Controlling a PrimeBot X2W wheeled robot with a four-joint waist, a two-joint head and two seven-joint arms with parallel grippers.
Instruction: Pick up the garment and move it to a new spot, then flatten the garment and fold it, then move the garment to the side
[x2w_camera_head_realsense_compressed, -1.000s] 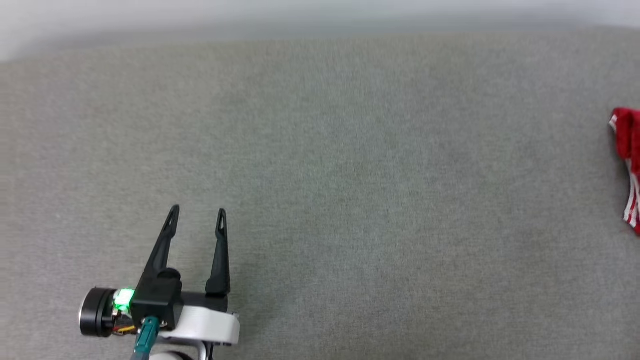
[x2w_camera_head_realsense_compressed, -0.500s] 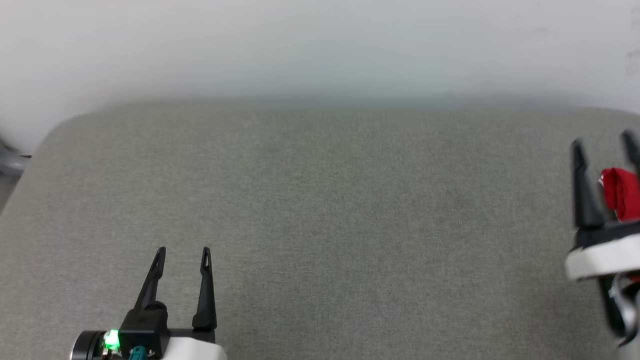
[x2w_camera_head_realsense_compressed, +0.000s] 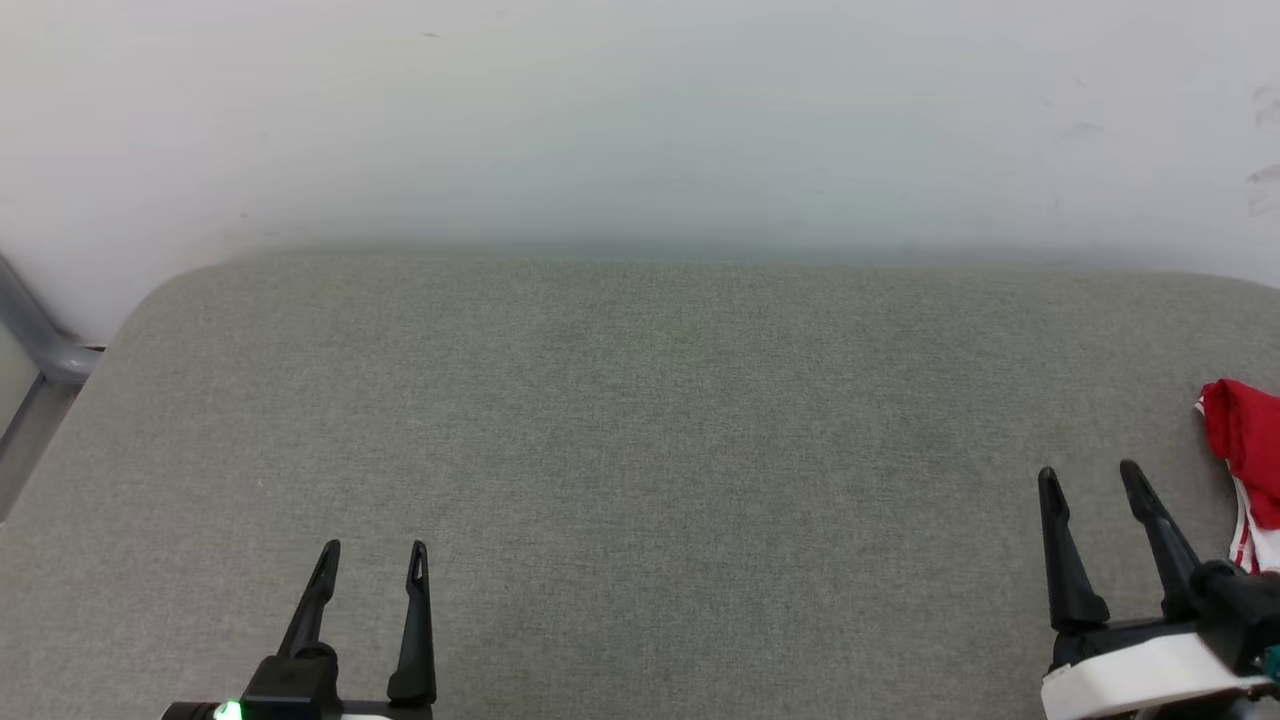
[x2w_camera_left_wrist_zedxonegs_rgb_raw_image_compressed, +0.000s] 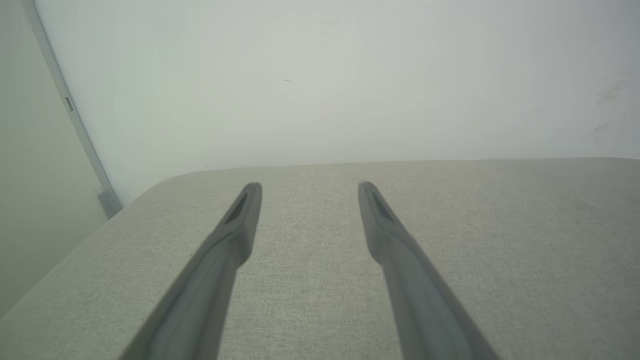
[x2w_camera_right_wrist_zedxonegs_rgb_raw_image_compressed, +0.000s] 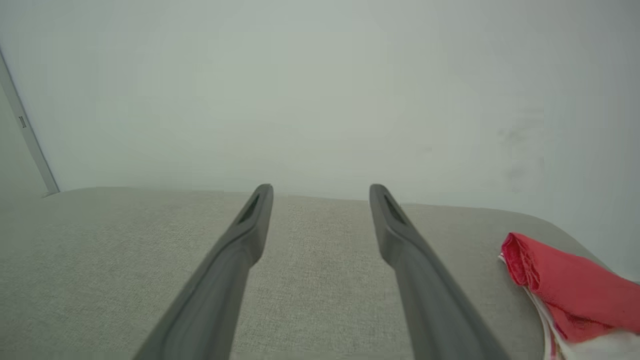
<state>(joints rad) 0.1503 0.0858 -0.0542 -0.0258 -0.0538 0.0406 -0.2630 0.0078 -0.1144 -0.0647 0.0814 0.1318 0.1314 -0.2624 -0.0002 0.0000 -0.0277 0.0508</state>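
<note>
Head view – surface: a grey fabric-covered surface (x2w_camera_head_realsense_compressed: 640, 450) is seen running up to a pale wall (x2w_camera_head_realsense_compressed: 640, 120).
Head view – garment: the red garment (x2w_camera_head_realsense_compressed: 1245, 440) is seen folded at the right edge of the surface, with red-and-white striped trim below the red fold; it is cut off by the frame.
Head view – right gripper: the right gripper (x2w_camera_head_realsense_compressed: 1089, 472) is seen at the lower right with its fingers spread wide and nothing held. The garment lies just beside it on its outer side, apart from the fingers.
Head view – left gripper: the left gripper (x2w_camera_head_realsense_compressed: 374, 550) is seen at the lower left, spread wide and empty, well apart from the garment.
Left wrist view – left gripper: both fingers are seen held apart over bare grey fabric, with nothing between them; a grey post (x2w_camera_left_wrist_zedxonegs_rgb_raw_image_compressed: 75, 125) is seen against the wall at the left.
Right wrist view – right gripper: the fingers are seen parted wide over the fabric with nothing gripped.
Right wrist view – garment: it is seen lying folded to the right of the right finger, near the rounded corner of the surface, with white cloth showing under the red.
</note>
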